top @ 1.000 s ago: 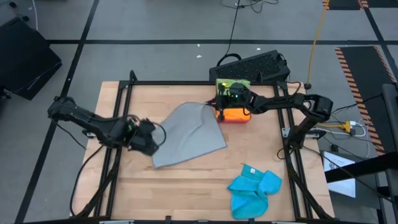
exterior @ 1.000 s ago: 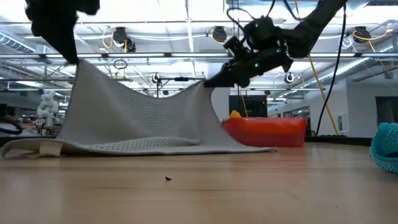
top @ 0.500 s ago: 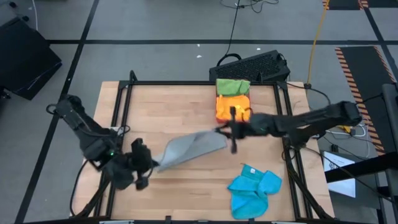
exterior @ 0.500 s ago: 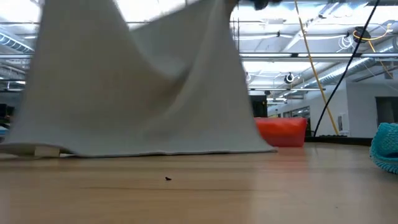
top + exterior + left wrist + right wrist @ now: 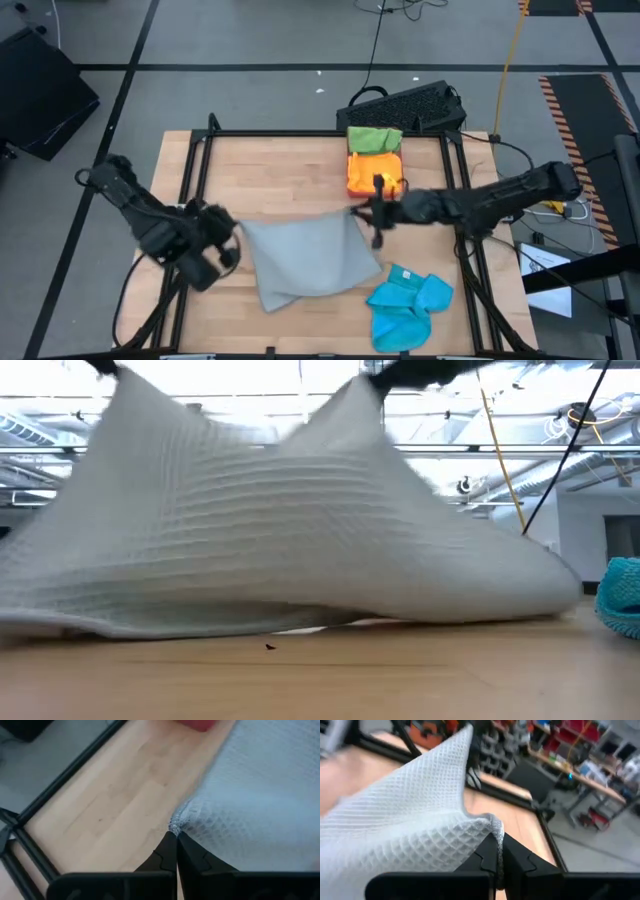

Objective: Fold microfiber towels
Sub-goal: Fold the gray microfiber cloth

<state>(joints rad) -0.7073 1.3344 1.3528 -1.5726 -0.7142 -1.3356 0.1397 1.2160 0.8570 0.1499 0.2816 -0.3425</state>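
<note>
From above, four towels total on the table (image 5: pixel 250 170): one grey towel (image 5: pixel 305 262) spread around the middle, one blue towel (image 5: pixel 408 305) bunched up at about 4 o'clock from it, and one green towel (image 5: pixel 373 138) plus one orange towel (image 5: pixel 372 170) stacked at roughly 1 o'clock, in what looks like a red tray, though it's mostly covered. Two arms: the left gripper (image 5: pixel 232 243) sits at the grey towel's 9 o'clock corner, the right gripper (image 5: pixel 362 214) at its 1 o'clock corner.

Low view: the grey towel (image 5: pixel 290 530) is lifted into two peaks, its lower edge on the wood. A bit of the blue towel (image 5: pixel 621 595) shows at 3 o'clock.

Left wrist: the left gripper (image 5: pixel 175 836) has its fingers pressed together, pinching one corner of the grey towel (image 5: pixel 260 795).

Right wrist: same deal, the right gripper (image 5: pixel 498 840) is clamped tight on another corner of the grey towel (image 5: pixel 415 820).
</note>
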